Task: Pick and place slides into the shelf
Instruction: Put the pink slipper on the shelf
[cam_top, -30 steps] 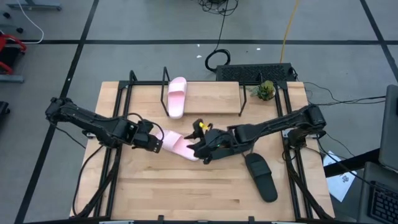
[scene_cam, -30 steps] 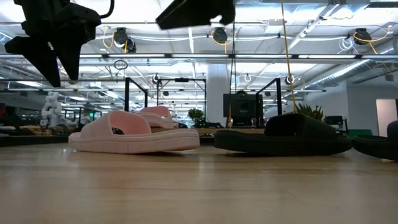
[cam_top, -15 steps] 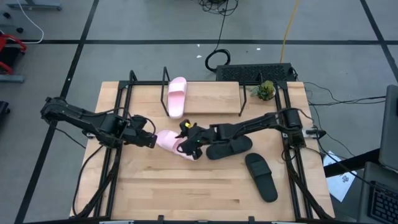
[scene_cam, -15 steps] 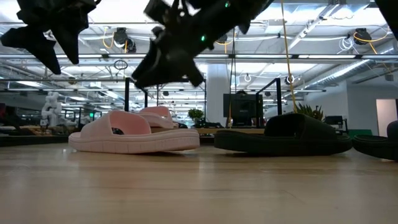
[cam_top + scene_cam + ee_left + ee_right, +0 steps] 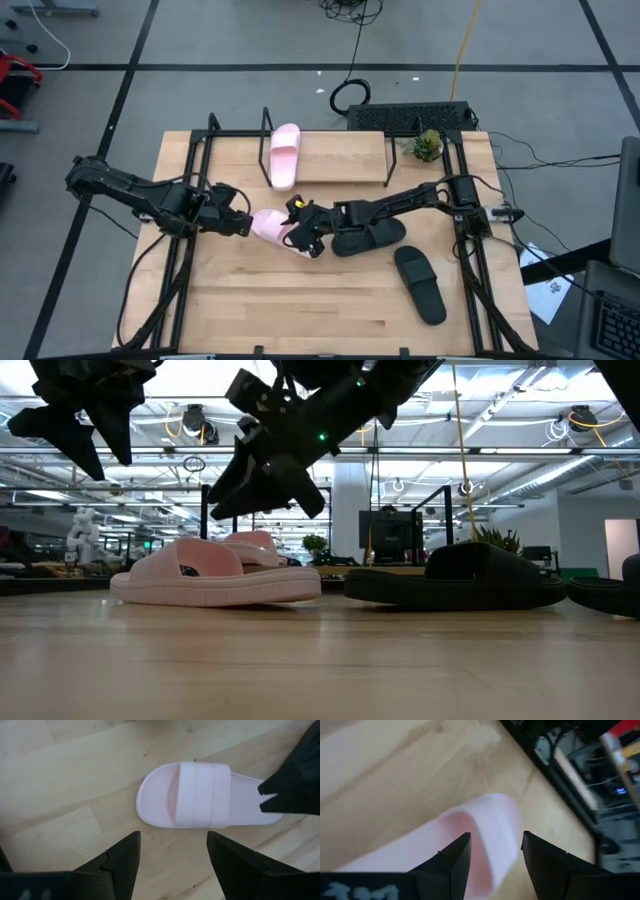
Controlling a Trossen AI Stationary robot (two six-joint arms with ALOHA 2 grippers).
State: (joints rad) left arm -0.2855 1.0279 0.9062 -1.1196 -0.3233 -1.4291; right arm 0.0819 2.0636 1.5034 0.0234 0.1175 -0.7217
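Slides are half sorted — one pink slide (image 5: 284,155) sits on the shelf (image 5: 340,156), its mate (image 5: 207,795) lies flat mid-table. Right gripper (image 5: 305,233) hovers above it, jaws spread, empty; left gripper (image 5: 240,224) waits beside, also spread. Better to descend squarely over the strap — then close.

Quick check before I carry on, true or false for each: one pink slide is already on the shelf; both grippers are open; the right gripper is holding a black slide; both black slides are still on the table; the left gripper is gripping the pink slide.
1. One pink slide lies on the shelf. True.
2. The left gripper and right gripper are open. True.
3. The right gripper holds a black slide. False: it hovers empty over the second pink slide.
4. Both black slides are on the table. True.
5. The left gripper grips the pink slide. False: it hangs beside it, clear of it.
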